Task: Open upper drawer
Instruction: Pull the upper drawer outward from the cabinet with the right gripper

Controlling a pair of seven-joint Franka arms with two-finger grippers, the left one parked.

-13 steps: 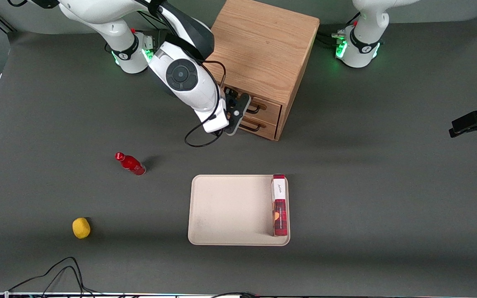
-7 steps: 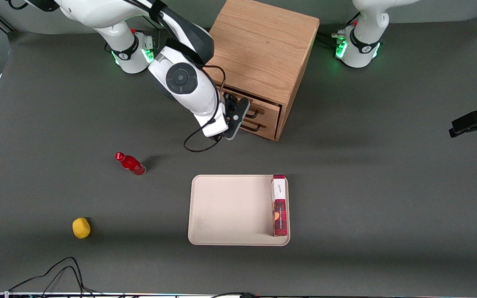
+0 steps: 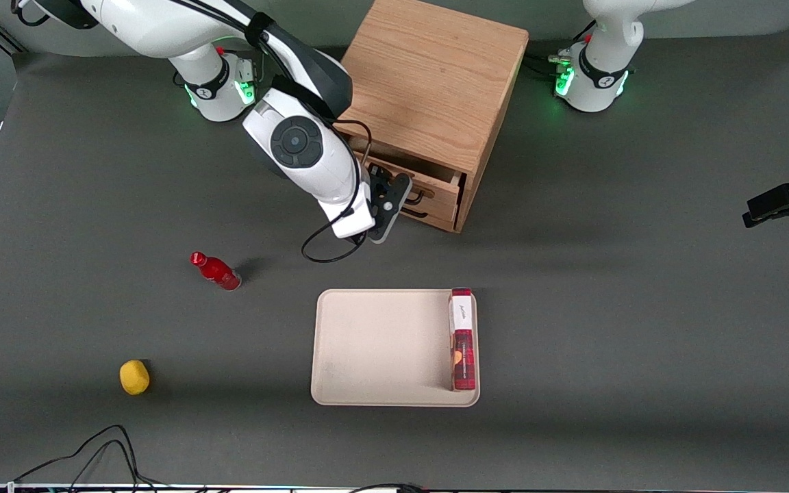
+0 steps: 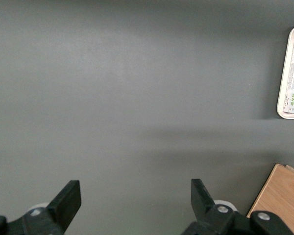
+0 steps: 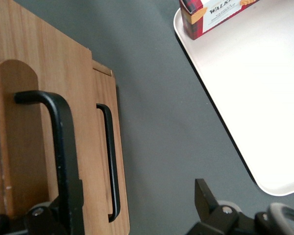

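Note:
The wooden cabinet (image 3: 435, 75) faces the front camera with two oak drawers. The upper drawer (image 3: 446, 186) stands a little way out of the cabinet, and a dark gap shows above its front. My gripper (image 3: 394, 195) is at this drawer's front, level with its black wire handle (image 3: 424, 196). In the right wrist view the gripper (image 5: 132, 196) is open. One of its fingers lies along the upper handle (image 5: 63, 147), and the second finger (image 5: 203, 193) hangs over bare table. The lower drawer (image 5: 120, 196) and its handle (image 5: 110, 161) sit beside it, shut.
A beige tray (image 3: 381, 342) lies nearer the front camera than the cabinet, with a red biscuit box (image 3: 463, 342) along one edge. A red bottle (image 3: 216, 272) and a yellow fruit (image 3: 134, 377) lie toward the working arm's end. Cables trail at the front edge.
The gripper has drawn back from the cabinet toward the front camera. The upper drawer has slid out a little with it, and a gap now shows above its front.

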